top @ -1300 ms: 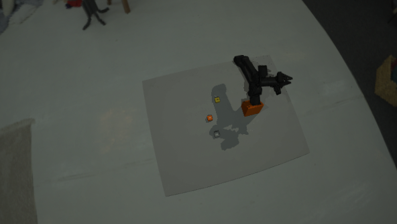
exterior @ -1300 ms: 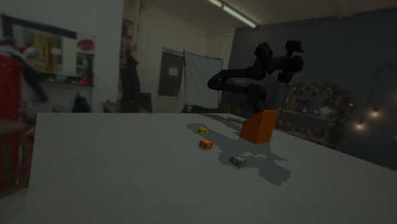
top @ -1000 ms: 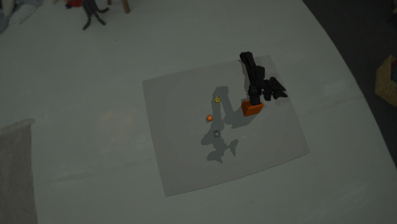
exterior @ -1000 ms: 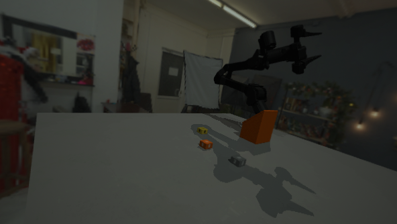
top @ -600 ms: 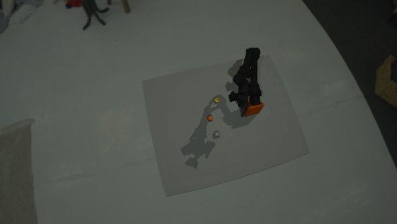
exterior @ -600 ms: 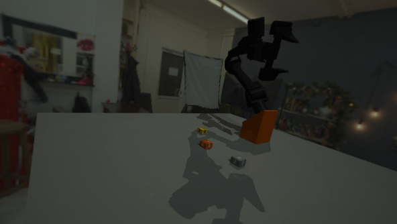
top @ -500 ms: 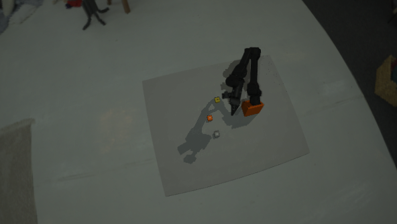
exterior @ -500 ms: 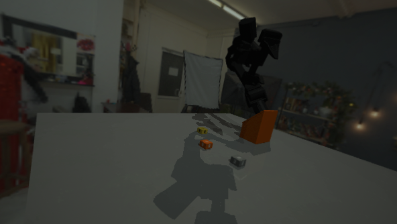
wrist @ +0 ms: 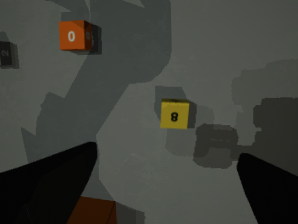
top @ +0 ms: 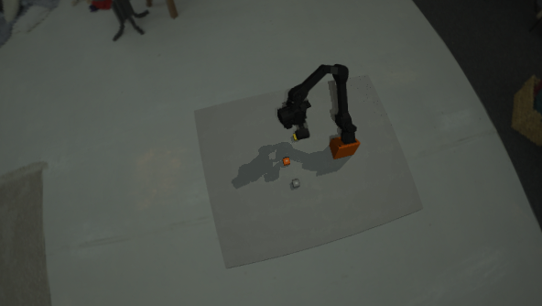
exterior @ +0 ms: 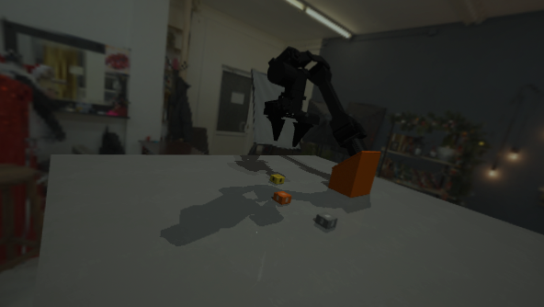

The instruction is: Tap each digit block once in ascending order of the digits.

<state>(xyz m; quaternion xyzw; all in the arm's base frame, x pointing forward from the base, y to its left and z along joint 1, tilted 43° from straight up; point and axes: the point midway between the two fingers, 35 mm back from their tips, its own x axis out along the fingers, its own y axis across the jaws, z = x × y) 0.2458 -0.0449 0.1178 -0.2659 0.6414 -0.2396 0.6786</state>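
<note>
- Grey block (top: 296, 183) (exterior: 325, 221) (wrist: 7, 55): we find it on the table (exterior: 138, 276), at the wrist view's left edge, marked 2.
- Orange block (top: 287, 161) (exterior: 282, 198) (wrist: 74, 35): we read 0; it lies apart from the grey block.
- Base (top: 338, 153) (exterior: 363, 179) (wrist: 92, 210): orange, partly visible at the lower edge.
- Gripper (top: 299, 133) (exterior: 285, 142) (wrist: 168, 156): we note it nearly fully open, holding nothing, above the table.
- Yellow block (top: 295, 136) (exterior: 277, 179) (wrist: 174, 114): we read 8; it lies on the table, untouched by the fingers.
</note>
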